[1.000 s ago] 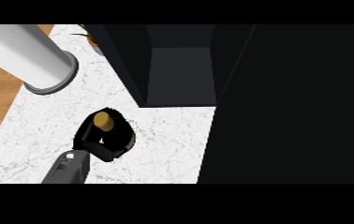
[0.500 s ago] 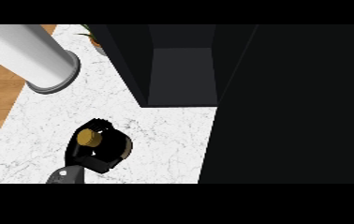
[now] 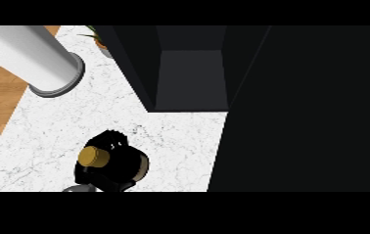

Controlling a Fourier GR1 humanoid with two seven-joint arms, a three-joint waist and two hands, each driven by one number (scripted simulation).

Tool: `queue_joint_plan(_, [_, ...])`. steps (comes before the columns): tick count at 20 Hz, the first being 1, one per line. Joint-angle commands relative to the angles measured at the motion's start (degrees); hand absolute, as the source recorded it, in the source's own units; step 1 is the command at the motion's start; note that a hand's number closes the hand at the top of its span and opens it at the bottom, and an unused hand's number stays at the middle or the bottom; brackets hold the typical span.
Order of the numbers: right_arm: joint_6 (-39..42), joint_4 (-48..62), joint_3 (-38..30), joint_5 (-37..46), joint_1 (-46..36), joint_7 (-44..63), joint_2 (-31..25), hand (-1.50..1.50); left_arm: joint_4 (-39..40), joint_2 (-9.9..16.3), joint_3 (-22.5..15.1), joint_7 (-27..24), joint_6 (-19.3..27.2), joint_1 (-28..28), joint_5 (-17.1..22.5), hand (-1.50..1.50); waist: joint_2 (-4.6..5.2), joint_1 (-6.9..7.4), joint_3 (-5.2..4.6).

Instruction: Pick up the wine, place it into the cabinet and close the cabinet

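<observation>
The wine bottle (image 3: 92, 155) shows from above as a gold cap on a dark body, low at the left over the white marble counter (image 3: 180, 135). My left hand (image 3: 115, 172) is curled round it and hides most of the bottle; a bit of grey forearm shows at the lower edge. The open cabinet (image 3: 192, 76) is a dark box at the top middle, up and to the right of the hand and apart from it. Its dark door (image 3: 296, 110) fills the right side. My right hand does not show.
A big white cylinder (image 3: 39, 57) slants in at the upper left, above the counter's left edge and the wooden floor (image 3: 11, 88). A small potted plant (image 3: 98, 37) stands beside the cabinet's left wall.
The hand with the wine has moved down toward the view's lower edge, away from the cabinet opening. The cabinet and its door have not moved.
</observation>
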Motion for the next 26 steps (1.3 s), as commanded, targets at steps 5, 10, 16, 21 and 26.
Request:
queue_joint_plan(5, [-0.26, -9.24, 4.94, 6.49, 5.57, -0.06, -0.65, -1.50, -12.43, -3.77, -7.74, 6.26, 4.59, 4.29, 0.70, 1.50, 0.14, -0.38, -0.06])
queue_joint_plan(10, [0.12, -9.91, 1.75, 3.39, 6.03, -0.70, -3.38, -1.50, -23.68, -3.82, -14.94, 14.78, 11.15, 6.25, 3.48, 1.50, 0.17, -0.18, -0.02])
queue_joint_plan(16, [-1.56, -11.84, 4.43, 5.36, 6.90, -1.11, -3.89, -1.50, -26.76, -3.84, -19.55, 15.93, 22.12, 4.62, 1.89, 1.50, 0.02, -0.67, -0.09])
queue_joint_plan(21, [-0.25, -10.77, -1.87, -0.47, 6.01, -1.65, -5.02, -1.50, -23.13, -3.85, -21.76, 16.36, 29.92, -1.90, 3.41, 1.50, 0.39, -0.56, -0.06])
queue_joint_plan(26, [0.23, -12.13, -1.26, -1.13, 9.57, -4.55, -6.75, -1.50, -21.60, -3.02, -17.71, 18.82, 28.70, -5.01, 0.37, 1.50, 0.31, -0.61, -0.03])
